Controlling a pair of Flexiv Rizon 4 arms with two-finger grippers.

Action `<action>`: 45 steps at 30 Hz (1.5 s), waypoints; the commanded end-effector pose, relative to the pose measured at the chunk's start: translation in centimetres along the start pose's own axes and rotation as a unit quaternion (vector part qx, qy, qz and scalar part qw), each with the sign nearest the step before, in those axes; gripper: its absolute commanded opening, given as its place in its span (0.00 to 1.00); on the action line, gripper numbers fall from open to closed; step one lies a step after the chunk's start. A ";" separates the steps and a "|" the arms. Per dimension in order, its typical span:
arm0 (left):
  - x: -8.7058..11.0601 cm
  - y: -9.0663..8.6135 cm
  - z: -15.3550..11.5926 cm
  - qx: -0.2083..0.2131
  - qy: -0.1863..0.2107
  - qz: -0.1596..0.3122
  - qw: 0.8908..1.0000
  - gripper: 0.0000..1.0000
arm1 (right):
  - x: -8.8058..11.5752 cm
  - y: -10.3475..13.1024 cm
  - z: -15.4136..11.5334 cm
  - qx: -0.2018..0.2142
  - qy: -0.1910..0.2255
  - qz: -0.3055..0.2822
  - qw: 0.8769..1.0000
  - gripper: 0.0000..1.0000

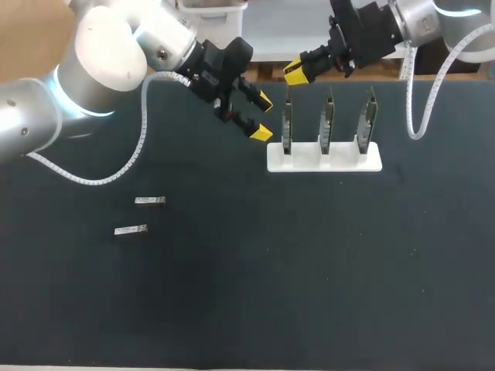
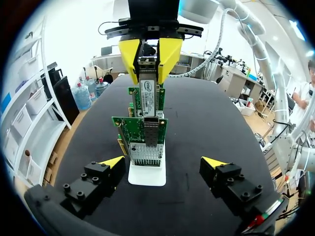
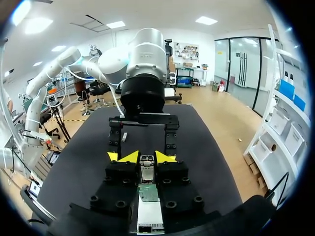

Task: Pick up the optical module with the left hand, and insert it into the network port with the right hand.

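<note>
Pickup looks done: right gripper (image 1: 296,72) is clamped on the module (image 2: 147,96), its end at the card (image 2: 129,129) port (image 2: 150,133). The left gripper (image 1: 262,117) hangs empty, jaws apart. Seating likely remains.

Bright, even light from ceiling panels (image 3: 115,24) falls on the dark table (image 1: 232,309), casting only faint shadows.

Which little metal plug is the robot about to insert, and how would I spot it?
Find the white stand holding three upright green cards at the table's far side. Over its left-end card hangs the right gripper, with the optical module, a slim silver bar, pinched between its yellow tips. The two spare modules lie flat, far left, with nothing holding them.
</note>
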State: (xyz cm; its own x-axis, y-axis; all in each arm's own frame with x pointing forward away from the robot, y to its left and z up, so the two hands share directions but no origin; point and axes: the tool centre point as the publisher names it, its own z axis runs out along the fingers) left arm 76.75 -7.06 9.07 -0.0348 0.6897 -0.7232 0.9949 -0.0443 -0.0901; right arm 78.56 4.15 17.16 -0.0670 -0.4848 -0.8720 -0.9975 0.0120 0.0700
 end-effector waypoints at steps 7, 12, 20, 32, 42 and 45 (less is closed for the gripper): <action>-0.1 0.2 0.0 0.002 0.002 0.000 1.000 1.00 | 0.0 0.2 0.3 -0.006 0.003 0.001 1.000 0.00; -0.1 0.2 0.0 0.002 0.002 0.000 1.000 1.00 | 0.4 0.3 0.4 -0.006 0.008 0.004 1.000 0.00; -0.1 0.2 0.0 0.002 0.002 0.000 1.000 1.00 | 0.5 0.2 0.5 -0.004 0.010 0.007 1.000 0.00; -0.1 0.2 0.0 0.002 0.002 0.000 1.000 1.00 | 0.7 0.2 0.5 -0.004 0.011 0.009 1.000 0.00; -0.1 0.2 0.0 0.002 0.002 0.000 1.000 1.00 | 0.0 0.3 0.1 0.002 0.010 -0.005 1.000 0.00; -0.1 0.2 0.0 0.002 0.002 0.000 1.000 1.00 | 0.0 0.3 0.1 0.002 0.010 -0.005 1.000 0.00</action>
State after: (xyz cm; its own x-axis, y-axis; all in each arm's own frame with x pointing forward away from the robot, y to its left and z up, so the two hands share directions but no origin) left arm 76.76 -7.07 9.07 -0.0348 0.6898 -0.7232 0.9949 -0.0443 -0.0901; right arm 78.52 4.26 17.04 -0.0567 -0.5010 -0.8636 -0.9981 0.0059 0.0621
